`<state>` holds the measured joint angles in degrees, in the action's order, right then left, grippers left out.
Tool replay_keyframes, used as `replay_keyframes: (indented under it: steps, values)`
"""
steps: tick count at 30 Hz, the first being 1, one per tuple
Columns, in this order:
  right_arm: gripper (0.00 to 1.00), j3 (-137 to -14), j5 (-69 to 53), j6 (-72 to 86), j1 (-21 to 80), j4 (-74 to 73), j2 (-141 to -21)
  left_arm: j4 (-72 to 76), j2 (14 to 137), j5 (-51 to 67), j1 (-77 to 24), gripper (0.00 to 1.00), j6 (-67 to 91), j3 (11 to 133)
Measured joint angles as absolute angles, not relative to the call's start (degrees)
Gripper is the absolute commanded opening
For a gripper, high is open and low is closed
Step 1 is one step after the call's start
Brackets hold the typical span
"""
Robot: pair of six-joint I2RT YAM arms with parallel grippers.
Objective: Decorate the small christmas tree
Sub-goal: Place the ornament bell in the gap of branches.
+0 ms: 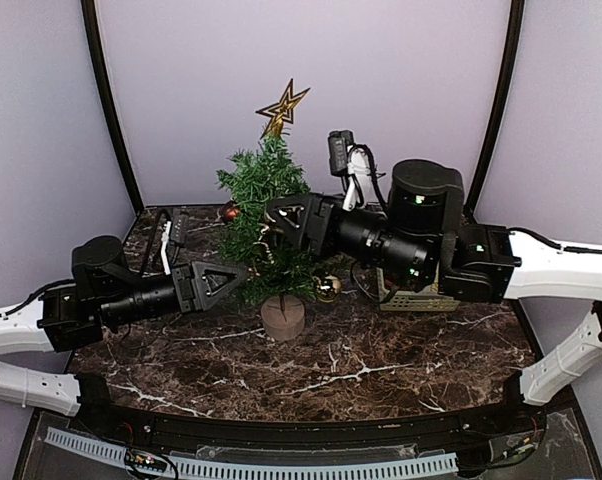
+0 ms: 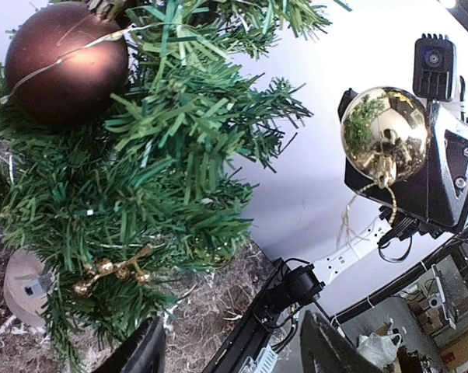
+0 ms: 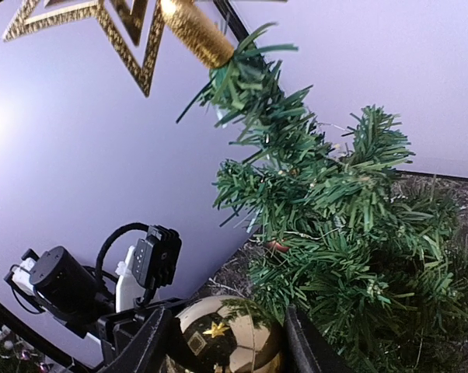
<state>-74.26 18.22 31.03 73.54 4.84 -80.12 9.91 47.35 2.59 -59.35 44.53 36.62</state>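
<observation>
At frame centre, right end effector (image 3: 218, 353) grips gold bauble (image 2: 384, 128) (left end effector (image 2: 234, 350) open); pushing could topple the small christmas tree (image 1: 261, 185).

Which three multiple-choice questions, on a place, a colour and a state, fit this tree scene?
1. Where is the star? A on the tabletop; B atop the small christmas tree; C in a pincer.
2. What colour is the ball in the right pincer? A gold; B blue; C white.
3. How is the left pincer? A shut on a ball; B open, empty; C shut on a branch.
Answers: 1 B, it crowns the tip; 2 A, it shines gold; 3 B, nothing lies between its fingers.
</observation>
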Motion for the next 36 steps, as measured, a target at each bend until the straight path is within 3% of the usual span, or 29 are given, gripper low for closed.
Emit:
replay_keyframes:
  steps: [12, 22, 31, 36]
  values:
    - [0.35, -72.07, 18.68, 36.67, 74.28, 7.6, -78.24, 22.76, 56.16, 13.58, -59.75, 0.7, 37.39, 37.15]
    - [0.35, -70.72, 17.74, 37.23, 74.28, 10.24, -78.08, 30.02, 56.58, 14.61, -60.18, 0.7, 33.08, 38.41]
    - [0.35, -68.9, 17.54, 37.82, 74.28, 11.97, -76.34, 32.14, 60.62, 12.64, -60.23, 0.5, 30.24, 40.71]
    - [0.35, -68.23, 17.54, 38.33, 74.3, 13.13, -75.2, 33.19, 61.82, 11.66, -60.29, 0.43, 29.1, 40.93]
